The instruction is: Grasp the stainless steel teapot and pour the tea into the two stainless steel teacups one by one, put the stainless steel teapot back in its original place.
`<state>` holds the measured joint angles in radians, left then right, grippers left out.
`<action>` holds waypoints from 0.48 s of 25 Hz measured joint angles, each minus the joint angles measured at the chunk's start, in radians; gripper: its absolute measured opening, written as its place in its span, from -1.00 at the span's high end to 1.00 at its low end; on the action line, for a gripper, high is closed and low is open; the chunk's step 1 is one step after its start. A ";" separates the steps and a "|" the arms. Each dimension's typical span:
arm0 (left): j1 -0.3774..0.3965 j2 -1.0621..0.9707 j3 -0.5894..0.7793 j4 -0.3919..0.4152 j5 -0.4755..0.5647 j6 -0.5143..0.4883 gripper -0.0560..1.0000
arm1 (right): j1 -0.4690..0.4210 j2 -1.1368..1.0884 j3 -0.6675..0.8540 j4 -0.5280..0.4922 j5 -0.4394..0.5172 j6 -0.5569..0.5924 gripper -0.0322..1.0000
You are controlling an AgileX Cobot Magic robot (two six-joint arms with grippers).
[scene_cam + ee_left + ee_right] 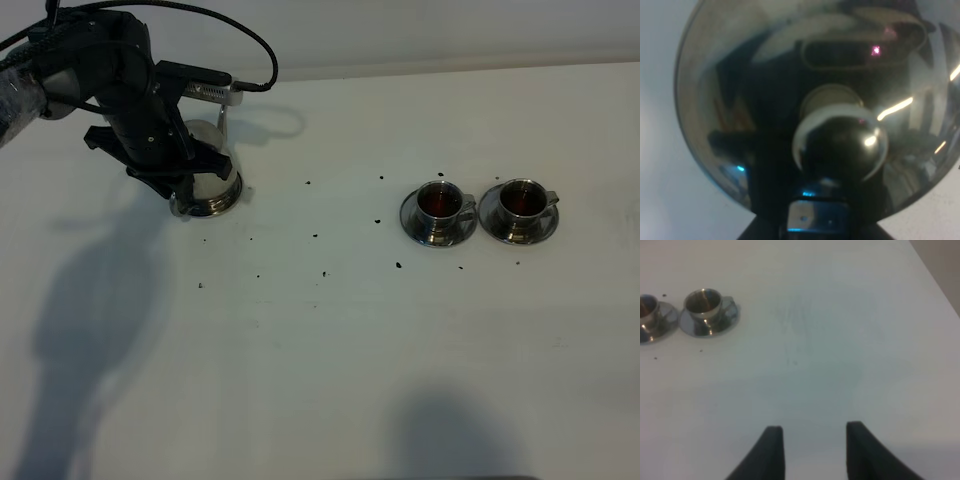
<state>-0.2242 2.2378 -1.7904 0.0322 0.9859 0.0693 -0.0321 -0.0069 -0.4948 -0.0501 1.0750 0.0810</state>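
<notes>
- Stainless steel teapot [210, 175]: upright at the far left of the white bench [330, 350], base directly on the bench.
- Left gripper [180, 165]: directly over and against the teapot; fingers closed down, apparently on the handle, though the contact itself is hidden. The left wrist view is filled by the domed lid and its knob [840, 145].
- Two stainless steel teacups [440, 203] [521, 200]: side by side on saucers at right, both holding dark tea, well apart from the teapot.
- Right gripper [812, 450]: fingers spread, nothing between them, above bare bench near the cups.
- Dark specks [322, 272]: scattered mid-bench.
</notes>
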 joint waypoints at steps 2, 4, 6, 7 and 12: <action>0.000 0.000 0.000 0.000 -0.001 0.001 0.46 | 0.000 0.000 0.000 0.000 0.000 0.000 0.37; 0.000 0.000 0.000 -0.001 0.000 0.001 0.46 | 0.000 0.000 0.000 0.000 0.000 0.000 0.37; 0.000 0.000 0.000 -0.001 0.003 0.001 0.46 | 0.000 0.000 0.000 0.000 0.000 0.000 0.37; 0.000 0.000 0.000 -0.001 0.008 0.001 0.46 | 0.000 0.000 0.000 0.000 0.000 0.000 0.37; 0.000 0.000 0.000 -0.014 0.034 0.001 0.46 | 0.000 0.000 0.000 0.000 0.000 -0.001 0.37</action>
<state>-0.2242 2.2378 -1.7904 0.0178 1.0196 0.0702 -0.0321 -0.0069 -0.4948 -0.0501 1.0750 0.0801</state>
